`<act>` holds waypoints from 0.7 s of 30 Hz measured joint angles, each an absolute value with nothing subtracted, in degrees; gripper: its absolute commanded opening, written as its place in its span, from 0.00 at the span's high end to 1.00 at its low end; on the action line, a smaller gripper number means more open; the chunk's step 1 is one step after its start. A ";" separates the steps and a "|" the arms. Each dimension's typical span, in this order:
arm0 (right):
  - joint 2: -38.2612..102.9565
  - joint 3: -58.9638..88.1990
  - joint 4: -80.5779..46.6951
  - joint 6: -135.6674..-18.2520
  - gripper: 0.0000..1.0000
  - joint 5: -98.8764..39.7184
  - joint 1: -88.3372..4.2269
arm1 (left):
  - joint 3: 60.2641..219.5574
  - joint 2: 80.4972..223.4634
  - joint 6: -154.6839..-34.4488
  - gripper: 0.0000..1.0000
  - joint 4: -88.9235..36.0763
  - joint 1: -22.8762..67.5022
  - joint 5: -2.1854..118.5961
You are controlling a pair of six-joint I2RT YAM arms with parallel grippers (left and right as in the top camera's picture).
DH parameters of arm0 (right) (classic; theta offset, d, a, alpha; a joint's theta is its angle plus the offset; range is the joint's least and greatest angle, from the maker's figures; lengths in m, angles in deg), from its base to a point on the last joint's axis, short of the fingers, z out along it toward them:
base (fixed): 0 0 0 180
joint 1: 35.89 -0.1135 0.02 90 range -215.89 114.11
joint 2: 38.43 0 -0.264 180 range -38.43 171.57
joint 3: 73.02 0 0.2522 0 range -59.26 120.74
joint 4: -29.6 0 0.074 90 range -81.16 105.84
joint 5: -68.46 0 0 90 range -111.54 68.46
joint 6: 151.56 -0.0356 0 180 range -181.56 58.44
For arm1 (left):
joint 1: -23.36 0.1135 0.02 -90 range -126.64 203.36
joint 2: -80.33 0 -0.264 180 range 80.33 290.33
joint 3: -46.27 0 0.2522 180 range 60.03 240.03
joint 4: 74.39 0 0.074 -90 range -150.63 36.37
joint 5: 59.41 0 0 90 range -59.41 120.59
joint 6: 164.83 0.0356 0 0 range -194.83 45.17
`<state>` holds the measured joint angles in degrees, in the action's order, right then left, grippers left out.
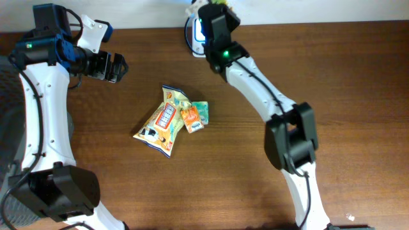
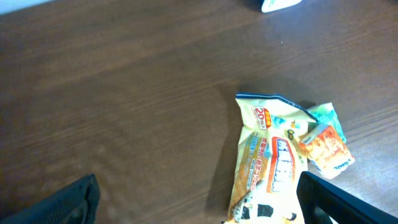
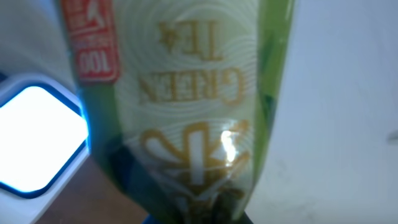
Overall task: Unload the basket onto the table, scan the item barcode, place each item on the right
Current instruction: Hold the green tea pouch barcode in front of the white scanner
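Item: tea packet [image 3: 193, 93], green, printed "GREEN TEA" in gold with a red label at one corner. It is clamped in the right gripper [image 1: 211, 13], whose jaws are closed together on it, at the far edge of the table [image 1: 332, 70]. In the right wrist view the packet fills the middle of the frame and extends straight out from the gripper; the lettering is seen upside down. The scanner [image 1: 197, 32], white with a blue-rimmed lit window, is set just beside the packet, on its left in that view, with the window shown bright white; whether packet and scanner are touching cannot be told. Left gripper [image 1: 108, 66]: held above the table at the far left, well apart from the packet, jaws spread wide with nothing between them; its two dark fingers [image 2: 68, 202] are seen at the lower corners of the left wrist view. Other stock: a yellow snack bag [image 1: 163, 121] is laid flat near the middle of the table, and a small orange and green sachet [image 1: 195, 116] is laid touching its right side, partly overlapped.
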<state>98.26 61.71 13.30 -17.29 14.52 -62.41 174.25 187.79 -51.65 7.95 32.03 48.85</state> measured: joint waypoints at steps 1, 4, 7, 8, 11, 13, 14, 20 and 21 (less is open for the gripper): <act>102.06 61.71 19.85 -11.19 0.96 14.87 -62.39 | 174.25 187.79 -51.65 0.01 8.08 32.03 48.89; 107.09 61.69 22.35 -5.14 0.96 14.95 -62.00 | 174.25 187.79 -51.65 0.01 8.14 32.03 48.83; 108.44 61.69 22.30 -3.83 0.96 15.00 -60.12 | 174.25 187.79 -51.65 0.01 8.12 32.03 48.85; 108.42 61.69 22.35 -3.78 0.96 15.24 -59.33 | 174.25 187.79 -51.65 0.01 8.14 32.03 48.85; 108.44 61.69 20.14 -3.45 0.96 15.98 -58.37 | 174.25 187.79 -51.65 0.01 8.12 32.03 48.85; 108.44 61.71 20.25 -3.28 0.96 15.98 -58.44 | 174.25 187.79 -51.65 0.01 8.14 32.03 48.85; 108.44 61.71 20.16 -3.24 0.96 15.98 -58.44 | 174.25 187.79 -51.65 0.01 8.14 32.03 48.85; 108.44 61.69 20.16 -3.06 0.96 15.98 -58.44 | 174.25 187.79 -51.65 0.01 8.14 32.03 48.85; 108.44 61.71 20.20 -3.13 0.96 15.98 -58.44 | 174.25 187.79 -51.65 0.01 8.14 32.03 48.85</act>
